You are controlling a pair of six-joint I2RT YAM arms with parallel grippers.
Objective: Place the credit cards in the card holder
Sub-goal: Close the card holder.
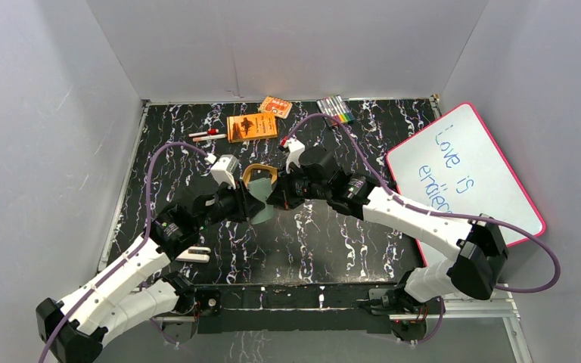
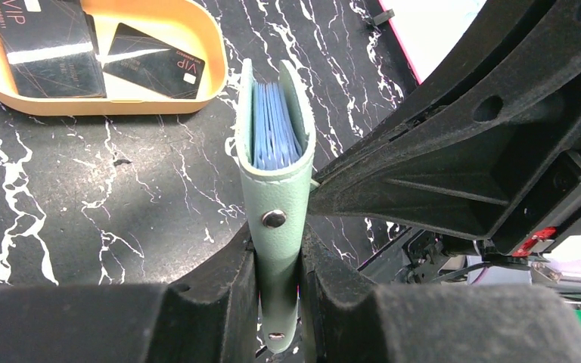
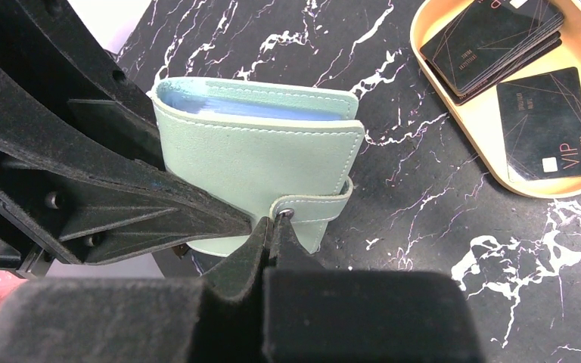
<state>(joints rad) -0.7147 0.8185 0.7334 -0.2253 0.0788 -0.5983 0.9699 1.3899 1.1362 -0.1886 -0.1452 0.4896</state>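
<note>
Black marbled tabletop (image 1: 310, 242) from above: both arms meet over the mint card holder (image 1: 263, 213), tray (image 1: 261, 165) at twelve o'clock.

Left wrist: left gripper (image 2: 278, 261) clamps the holder's spine.

Right wrist: right gripper (image 3: 274, 227) pinches the strap (image 3: 314, 208). Credit cards (image 3: 545, 121) lie in the tray at two o'clock, none loaded yet.

Bench (image 1: 325, 249) centre crowded: left fingers (image 2: 219, 302) clamp card holder (image 2: 276, 174) from one end, right fingers (image 3: 234, 261) pinch its strap from side; both arms close off flanks. Tray (image 1: 260, 167) just beyond holder, floor mostly covered by cards (image 2: 155, 64). Whiteboard (image 1: 469, 174) covers right edge. Booklet (image 1: 251, 127), markers (image 1: 335, 110), pens (image 1: 206, 135) line far edge. Free room: bare strip between arm bases, near side; holder's far end uncovered.
</note>
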